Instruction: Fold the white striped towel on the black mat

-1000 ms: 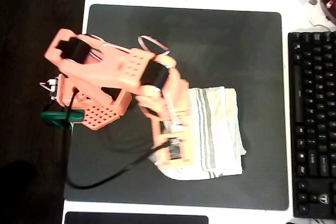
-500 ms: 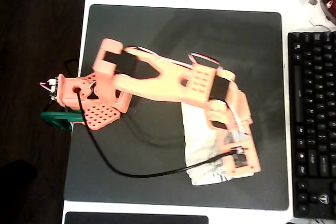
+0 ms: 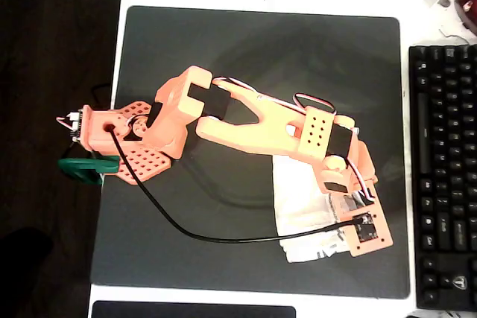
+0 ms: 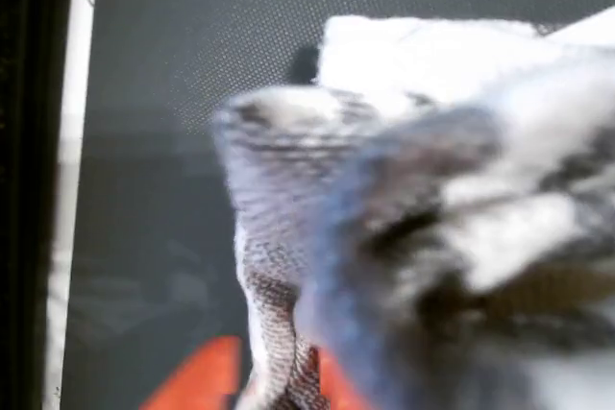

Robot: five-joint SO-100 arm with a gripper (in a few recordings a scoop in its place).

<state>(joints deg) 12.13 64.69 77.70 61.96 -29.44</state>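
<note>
We are holding a fold of the soft white striped towel [image 4: 288,237] pinched between our orange gripper [image 4: 274,372] fingers, closed on it. The towel is lying at the right side of the large black mat [image 3: 223,42], trailing leftward from the gripper in the overhead view.

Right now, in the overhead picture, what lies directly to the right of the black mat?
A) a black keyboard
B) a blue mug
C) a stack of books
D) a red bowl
A: a black keyboard runs along the right edge of the black mat, past where the arm reaches over the towel.
</note>
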